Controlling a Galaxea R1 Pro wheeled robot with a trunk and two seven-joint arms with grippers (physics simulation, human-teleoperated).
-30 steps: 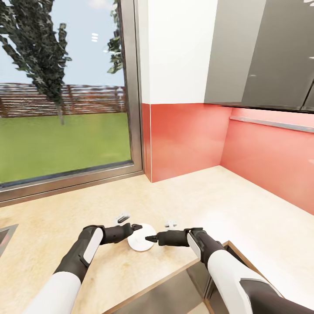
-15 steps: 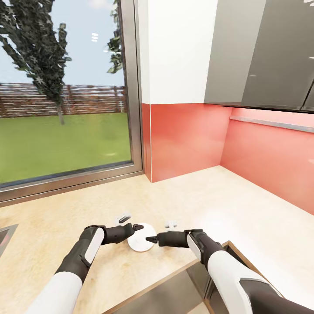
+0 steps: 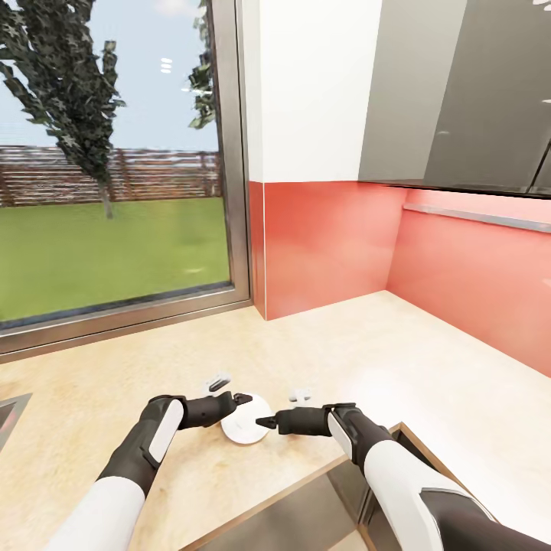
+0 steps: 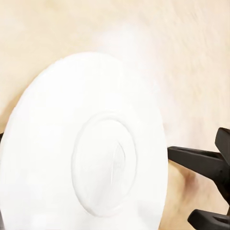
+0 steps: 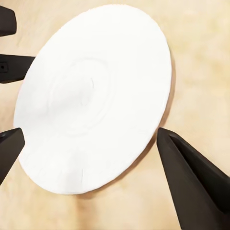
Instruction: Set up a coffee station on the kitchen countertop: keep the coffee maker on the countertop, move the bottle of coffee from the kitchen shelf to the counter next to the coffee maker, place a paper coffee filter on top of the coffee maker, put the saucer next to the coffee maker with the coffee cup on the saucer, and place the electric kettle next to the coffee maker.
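I see the saucer (image 3: 245,421) lying flat on the kitchen countertop (image 3: 398,360), near its front edge. My right gripper (image 5: 91,167) has its fingers spread, straddling the rim (one tip on each side). My left gripper (image 3: 243,399) sits at the opposite rim; finger state I cannot tell.

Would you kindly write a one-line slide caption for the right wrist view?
Open right gripper straddling the white saucer on the light-wood countertop.
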